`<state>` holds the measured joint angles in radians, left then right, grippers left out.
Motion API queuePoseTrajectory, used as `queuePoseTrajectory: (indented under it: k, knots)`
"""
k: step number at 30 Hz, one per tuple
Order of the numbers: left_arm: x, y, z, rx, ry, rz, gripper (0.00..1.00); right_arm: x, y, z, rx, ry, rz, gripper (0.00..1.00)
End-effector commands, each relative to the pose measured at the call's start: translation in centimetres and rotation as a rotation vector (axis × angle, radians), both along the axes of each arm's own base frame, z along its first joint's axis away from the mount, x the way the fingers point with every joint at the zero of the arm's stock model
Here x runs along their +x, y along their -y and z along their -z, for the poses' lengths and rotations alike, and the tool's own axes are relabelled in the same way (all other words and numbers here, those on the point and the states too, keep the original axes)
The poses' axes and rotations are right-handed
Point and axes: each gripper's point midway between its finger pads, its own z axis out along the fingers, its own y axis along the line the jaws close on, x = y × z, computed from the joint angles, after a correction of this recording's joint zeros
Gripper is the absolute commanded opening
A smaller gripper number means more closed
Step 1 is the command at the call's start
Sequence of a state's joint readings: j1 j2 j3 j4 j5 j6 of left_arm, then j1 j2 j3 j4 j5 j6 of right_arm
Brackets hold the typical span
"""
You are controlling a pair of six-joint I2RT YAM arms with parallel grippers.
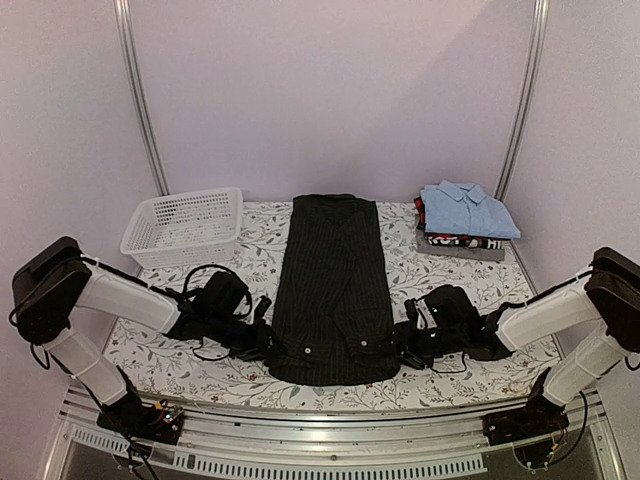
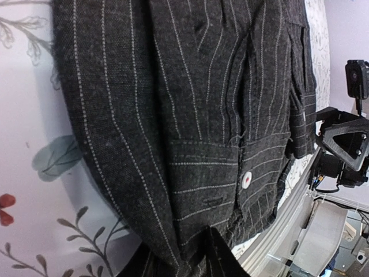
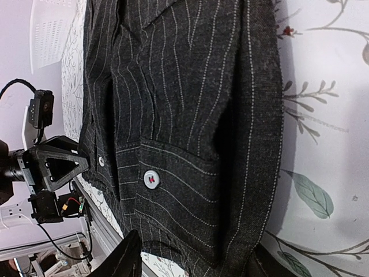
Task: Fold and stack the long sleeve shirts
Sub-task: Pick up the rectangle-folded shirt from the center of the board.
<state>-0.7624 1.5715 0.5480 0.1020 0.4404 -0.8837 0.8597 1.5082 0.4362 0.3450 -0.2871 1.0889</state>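
Though grip untellable (cloth-hidden), left tool (image 1: 267, 345) and right tool (image 1: 403, 352) at near hem of black shirt (image 1: 330, 270).

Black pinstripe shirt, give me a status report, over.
Left gripper and right gripper at near corners of the black pinstripe shirt, grip unclear. Shirt flat, folded into a long strip. Nothing blocking; light blue shirt stacked far right.
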Motion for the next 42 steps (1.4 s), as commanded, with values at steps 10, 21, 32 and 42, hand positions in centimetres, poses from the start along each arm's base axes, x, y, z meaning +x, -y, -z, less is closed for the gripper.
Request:
queuePoseTrajectory:
  k: [10, 21, 32, 42]
  knots:
    - [-0.8, -0.5, -0.6, 0.021, -0.014, -0.027, 0.44, -0.3, 1.6, 1.8, -0.020, -0.047, 0.036, 0.47]
    - [0.2, -0.4, 0.9, 0.029, -0.049, -0.049, 0.43, 0.0, 2.2, 1.8, 0.003, -0.049, 0.060, 0.47]
    - [0.3, 0.3, 0.2, -0.002, -0.048, -0.038, 0.13, 0.2, 1.5, 1.0, 0.036, -0.034, 0.034, 0.20]
    - [1.7, 1.7, -6.0, -0.102, 0.042, -0.027, 0.00, 1.9, -0.8, -5.2, 0.118, 0.089, -0.031, 0.00]
